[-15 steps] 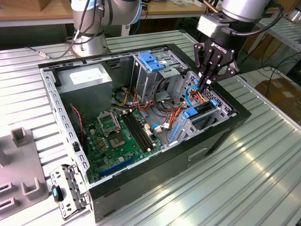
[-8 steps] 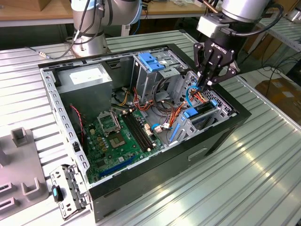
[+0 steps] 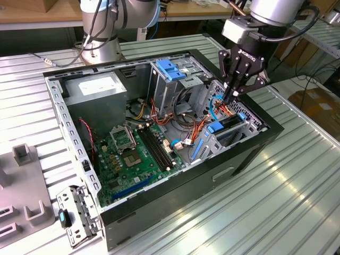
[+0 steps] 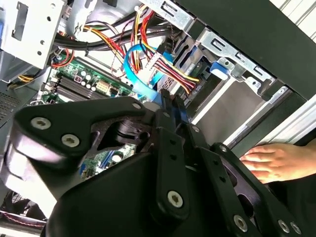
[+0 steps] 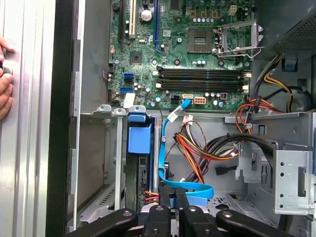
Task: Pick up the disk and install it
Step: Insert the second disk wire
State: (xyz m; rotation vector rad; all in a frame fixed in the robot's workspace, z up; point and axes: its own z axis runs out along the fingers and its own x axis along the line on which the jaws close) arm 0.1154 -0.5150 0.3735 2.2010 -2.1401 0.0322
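One open computer case (image 3: 159,175) lying on the ribbed tabletop (image 3: 239,212). Farther in, toward the exterior view's right: disk (image 5: 142,170) seated edge-up in the drive cage, blue rail tab showing. Just above it, tool (image 3: 231,97) with fingers (image 5: 170,200) drawn together, pinching a blue ribbon cable (image 5: 190,190).

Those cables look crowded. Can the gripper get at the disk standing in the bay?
Probably yes. The gripper hangs low inside the case, right by the disk, and nothing lies across the bay's open side. The flat blue cable and coloured wires run close beside and may brush it.
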